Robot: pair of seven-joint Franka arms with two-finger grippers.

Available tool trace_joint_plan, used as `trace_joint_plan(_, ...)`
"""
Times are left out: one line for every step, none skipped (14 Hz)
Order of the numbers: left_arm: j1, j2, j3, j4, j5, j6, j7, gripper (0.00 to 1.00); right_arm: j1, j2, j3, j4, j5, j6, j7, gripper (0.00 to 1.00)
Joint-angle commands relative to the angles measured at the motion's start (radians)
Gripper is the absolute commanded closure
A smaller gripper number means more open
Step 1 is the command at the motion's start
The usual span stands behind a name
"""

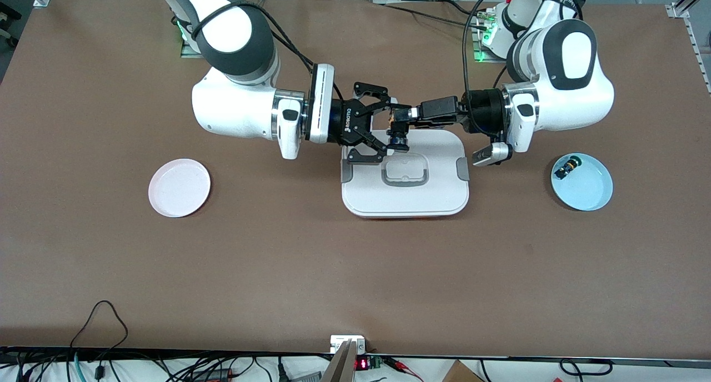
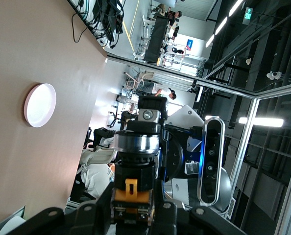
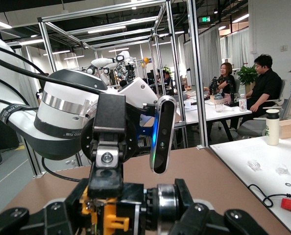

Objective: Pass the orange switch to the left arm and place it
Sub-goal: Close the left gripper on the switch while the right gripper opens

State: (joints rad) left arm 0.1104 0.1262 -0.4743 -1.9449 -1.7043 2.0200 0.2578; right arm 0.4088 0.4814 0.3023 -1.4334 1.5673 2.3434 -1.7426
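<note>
The orange switch (image 1: pixel 397 133) hangs in the air over the farther edge of the white box (image 1: pixel 405 197). My left gripper (image 1: pixel 401 115) is shut on its orange block end; the left wrist view shows the orange switch (image 2: pixel 134 169) clamped in the left gripper (image 2: pixel 132 208). My right gripper (image 1: pixel 382 122) is still closed, its fingers gripping either side of the switch. In the right wrist view the orange switch (image 3: pixel 131 205) lies between the fingers of the right gripper (image 3: pixel 126 218), with a left finger (image 3: pixel 106 147) pressed on its orange end.
A pink plate (image 1: pixel 179 187) lies toward the right arm's end of the table. A blue plate (image 1: pixel 589 190) toward the left arm's end holds a small green-capped switch (image 1: pixel 567 167). The box has grey side latches and a recessed lid handle (image 1: pixel 405 174).
</note>
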Motion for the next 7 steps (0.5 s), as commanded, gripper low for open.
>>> trace_joint_plan(0.043, -0.022, -0.004, -0.017, -0.011, -0.007, 0.0, 1.0, 0.015, 0.009, -0.006, 0.015, 0.06, -0.001, -0.025, 0.01)
trace_joint_plan(0.051, -0.022, 0.0, -0.019, -0.011, -0.02, -0.002, 1.0, 0.019, 0.008, -0.006, 0.01, 0.086, -0.001, -0.025, 0.0)
trace_joint_plan(0.058, -0.023, 0.005, -0.02, -0.009, -0.029, -0.002, 1.0, 0.025, 0.006, -0.006, 0.008, 0.091, -0.001, -0.023, 0.0)
trace_joint_plan(0.07, -0.025, 0.006, -0.02, 0.009, -0.033, -0.003, 1.0, 0.028, 0.006, -0.008, 0.008, 0.091, 0.001, -0.02, 0.0)
trace_joint_plan(0.081, -0.025, 0.017, -0.019, 0.059, -0.035, -0.003, 1.0, 0.028, 0.006, -0.008, 0.008, 0.092, 0.001, -0.02, 0.0)
trace_joint_plan(0.084, -0.026, 0.046, -0.017, 0.127, -0.061, -0.005, 1.0, 0.027, 0.006, -0.008, 0.008, 0.092, 0.001, -0.02, 0.0)
trace_joint_plan(0.086, -0.023, 0.087, -0.02, 0.199, -0.111, -0.003, 1.0, 0.024, 0.003, -0.008, 0.007, 0.092, 0.001, -0.017, 0.0)
